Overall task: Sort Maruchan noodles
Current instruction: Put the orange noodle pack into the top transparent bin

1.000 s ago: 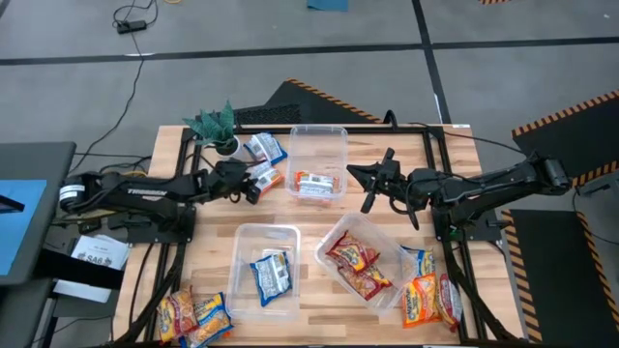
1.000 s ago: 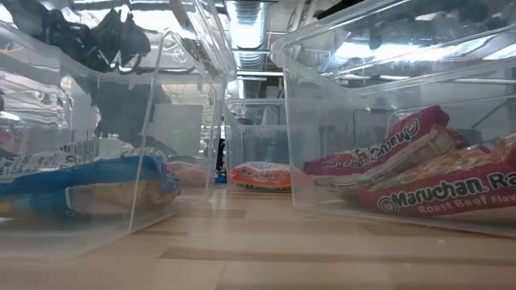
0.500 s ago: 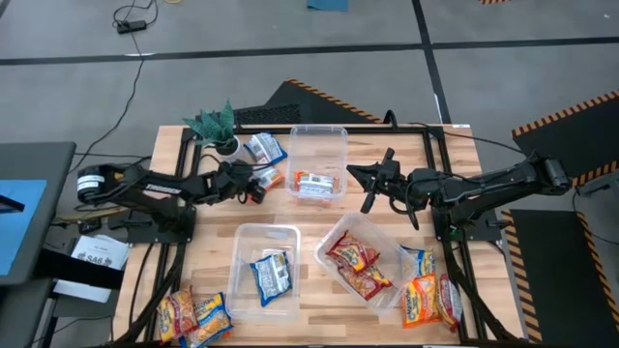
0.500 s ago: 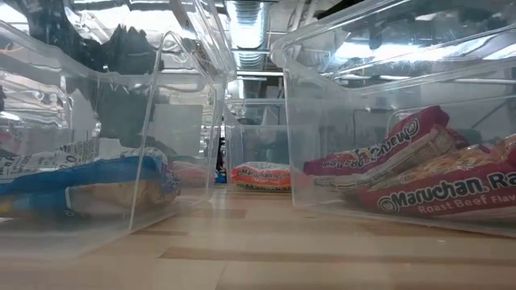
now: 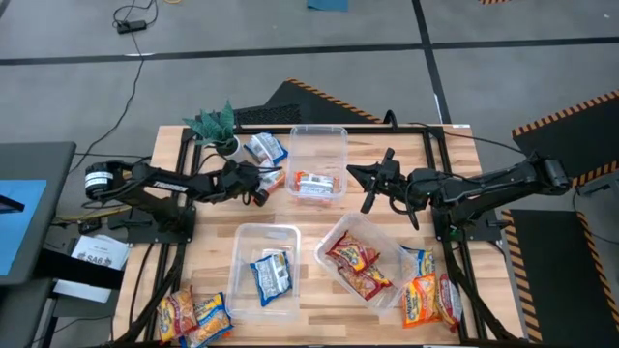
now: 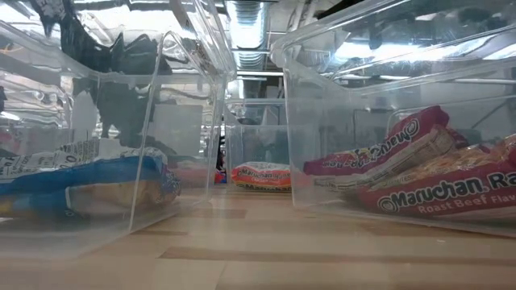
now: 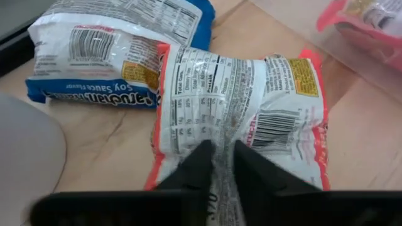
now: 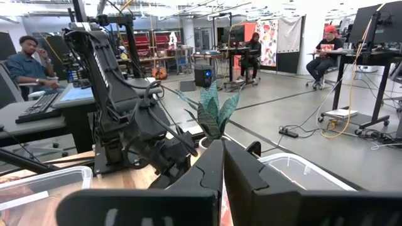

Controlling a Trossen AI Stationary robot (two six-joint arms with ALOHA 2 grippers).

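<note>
Wooden counter (image 5: 208, 246), bins and ramen packets spread out.
Left gripper (image 7: 217, 157) jaws pinch the red-edged packet (image 7: 251, 100); right gripper (image 5: 372, 184) jaws closed, empty.

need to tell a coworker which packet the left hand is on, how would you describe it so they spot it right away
Find the green potted plant at the table's far left corner; two packets lie just beside it. The blue-white packet is closer to the plant, and the red-edged packet lies next to it, toward the far clear bin. It is face-down, white back with barcode up, pinched by the left hand.
</note>
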